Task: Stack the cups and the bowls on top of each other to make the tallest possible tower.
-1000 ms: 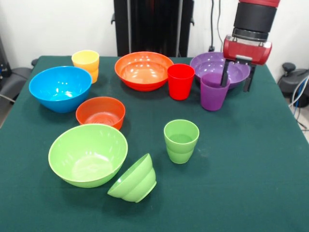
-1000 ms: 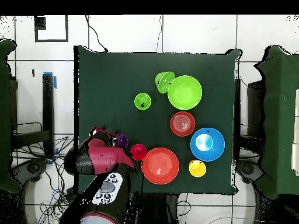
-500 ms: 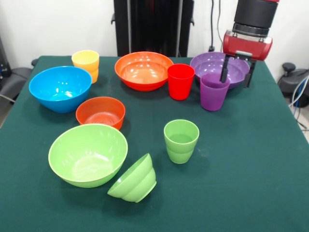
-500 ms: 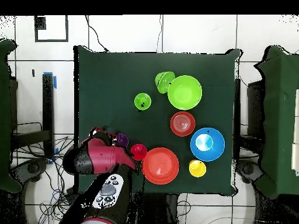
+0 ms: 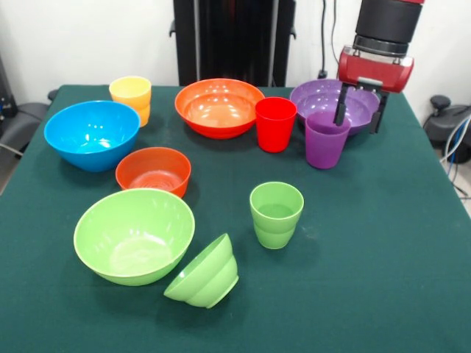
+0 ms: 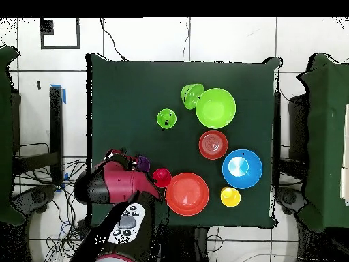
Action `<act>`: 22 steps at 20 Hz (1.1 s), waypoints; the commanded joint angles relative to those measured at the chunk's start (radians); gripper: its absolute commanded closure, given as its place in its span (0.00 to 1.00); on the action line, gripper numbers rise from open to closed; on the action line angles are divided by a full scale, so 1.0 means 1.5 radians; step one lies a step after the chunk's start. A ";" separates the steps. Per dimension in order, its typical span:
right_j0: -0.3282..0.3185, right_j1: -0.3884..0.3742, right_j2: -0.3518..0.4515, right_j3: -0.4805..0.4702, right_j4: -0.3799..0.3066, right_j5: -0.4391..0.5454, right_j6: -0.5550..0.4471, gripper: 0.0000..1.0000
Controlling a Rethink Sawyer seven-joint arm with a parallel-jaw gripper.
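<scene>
Four cups stand apart on the green counter [image 5: 383, 243], none stacked: yellow cup [image 5: 131, 99] at upper left, red cup [image 5: 275, 123] at upper centre, purple cup [image 5: 326, 140] just right of it, light green cup [image 5: 276, 214] at centre. The gripper [image 5: 360, 109] hangs at upper right, jaws open, one finger over the purple cup's rim, the other beside the purple bowl [image 5: 333, 103]. The small light green bowl [image 5: 204, 273] lies tilted at lower centre, touching the large light green bowl [image 5: 134, 235].
</scene>
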State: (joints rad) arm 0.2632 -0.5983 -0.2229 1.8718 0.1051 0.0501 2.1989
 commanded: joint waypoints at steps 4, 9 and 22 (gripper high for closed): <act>-0.010 0.041 0.069 0.049 -0.029 0.014 0.062 0.00; -0.010 0.034 0.072 0.061 -0.031 0.021 0.059 0.00; -0.021 0.046 0.087 0.076 -0.032 0.000 0.059 0.00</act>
State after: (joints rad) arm 0.2568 -0.5917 -0.2183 1.9319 0.1054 0.0501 2.1989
